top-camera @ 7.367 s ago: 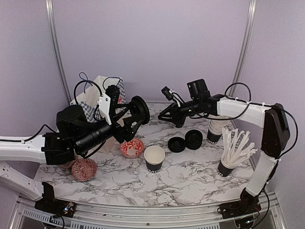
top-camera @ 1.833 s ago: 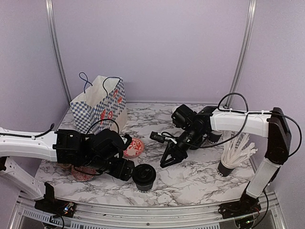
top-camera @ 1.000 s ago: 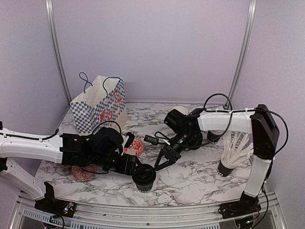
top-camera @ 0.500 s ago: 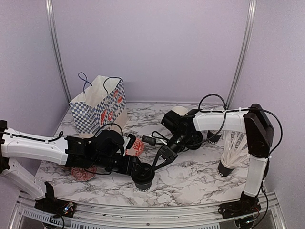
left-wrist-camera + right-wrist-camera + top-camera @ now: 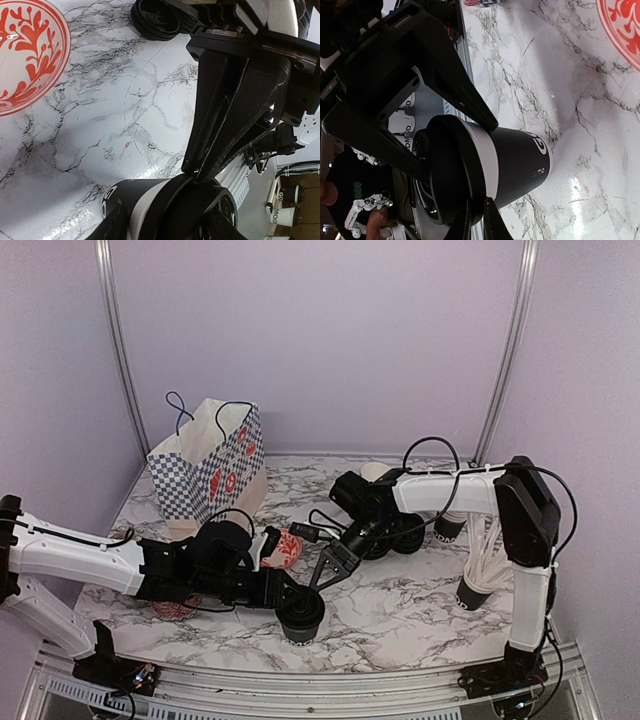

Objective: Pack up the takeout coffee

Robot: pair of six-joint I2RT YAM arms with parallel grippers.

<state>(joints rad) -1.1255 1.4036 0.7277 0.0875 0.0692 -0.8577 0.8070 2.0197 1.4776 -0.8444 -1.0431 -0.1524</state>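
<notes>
A takeout coffee cup (image 5: 300,618), black with white lettering and a black lid (image 5: 302,604), stands near the table's front edge. My left gripper (image 5: 292,604) reaches in from the left, one finger over the lid's top and the other at the cup's side. From the right, my right gripper (image 5: 313,587) slants down to the lid. In the right wrist view its fingertips (image 5: 467,220) are pinched together on the lid's rim (image 5: 470,200), with the cup body (image 5: 520,160) beyond.
A blue-checked paper bag (image 5: 210,460) stands open at the back left. Two red patterned bowls (image 5: 287,548) (image 5: 168,608) lie near my left arm. Spare black lids (image 5: 405,536), stacked cups (image 5: 448,526) and a cup of white straws (image 5: 487,560) sit at the right.
My right gripper has swung left and down to the lidded cup and shut on the lid's rim. My left gripper has tightened on the cup, which has slid slightly left.
</notes>
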